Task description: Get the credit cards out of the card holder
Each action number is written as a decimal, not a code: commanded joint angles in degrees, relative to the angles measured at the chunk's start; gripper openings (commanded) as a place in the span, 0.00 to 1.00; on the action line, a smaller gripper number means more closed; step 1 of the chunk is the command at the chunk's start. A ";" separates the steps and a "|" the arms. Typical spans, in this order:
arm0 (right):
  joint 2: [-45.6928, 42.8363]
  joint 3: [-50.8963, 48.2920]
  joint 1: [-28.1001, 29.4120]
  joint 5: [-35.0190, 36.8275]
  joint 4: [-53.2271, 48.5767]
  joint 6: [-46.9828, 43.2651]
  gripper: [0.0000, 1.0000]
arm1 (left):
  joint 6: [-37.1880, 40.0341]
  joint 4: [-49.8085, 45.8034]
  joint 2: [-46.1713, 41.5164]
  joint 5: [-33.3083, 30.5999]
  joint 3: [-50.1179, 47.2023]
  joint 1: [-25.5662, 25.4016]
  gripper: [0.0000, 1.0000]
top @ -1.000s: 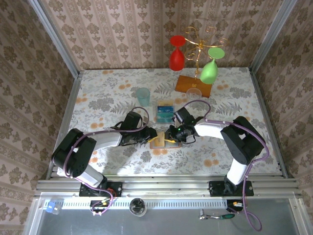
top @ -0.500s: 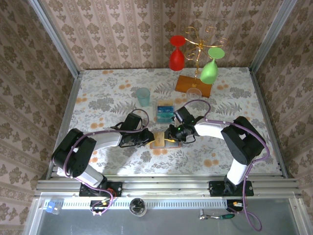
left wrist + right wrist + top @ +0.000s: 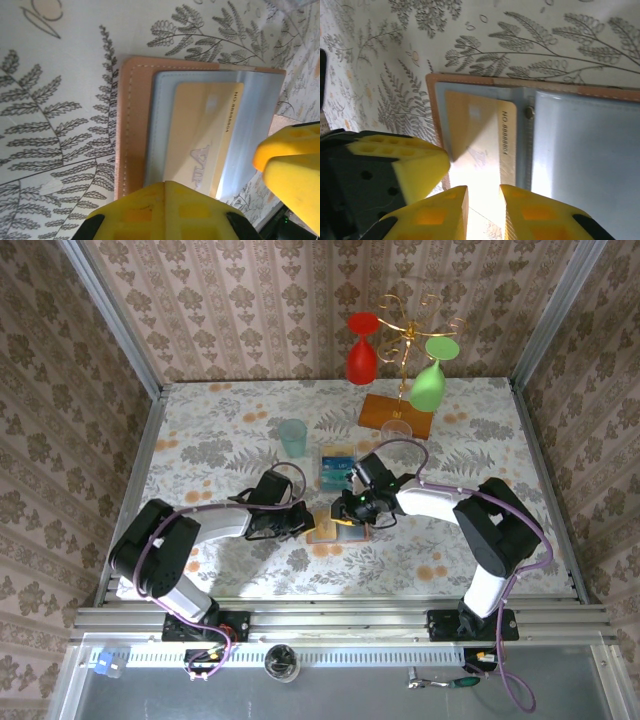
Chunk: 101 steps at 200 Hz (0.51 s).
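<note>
A: Where is the card holder (image 3: pixel 326 525)?

B: Open and flat on the floral tabletop (image 3: pixel 220 440), between both arms, a tan card (image 3: pixel 202 137) in its grey-blue pocket. More cards (image 3: pixel 337 468) lie stacked behind it.

A: The left gripper (image 3: pixel 300 523)?

B: Jaws shut at the holder's edge; what they pinch, I cannot tell.

A: The right gripper (image 3: pixel 483 210)?

B: Jaws nearly closed, a narrow gap over the tan card's edge.

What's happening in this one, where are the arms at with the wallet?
Both arms meet over the card holder, which lies open on the floral table. The left gripper is shut on the holder's edge. The right gripper has its fingers above a tan card lying flat in a grey-blue pocket, with a gap between them. Blue cards already lie in a stack just beyond, near the teal tumbler.
</note>
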 commanded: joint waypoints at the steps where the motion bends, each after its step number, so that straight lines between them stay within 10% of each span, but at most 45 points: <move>1: 2.00 2.01 0.53 -1.68 0.74 0.54 0.23 | 1.46 -2.05 0.46 -0.59 1.04 0.22 0.04; 101: 5.90 2.78 1.12 -1.79 0.68 0.50 0.23 | 1.59 -1.70 0.61 -0.41 0.20 0.46 0.02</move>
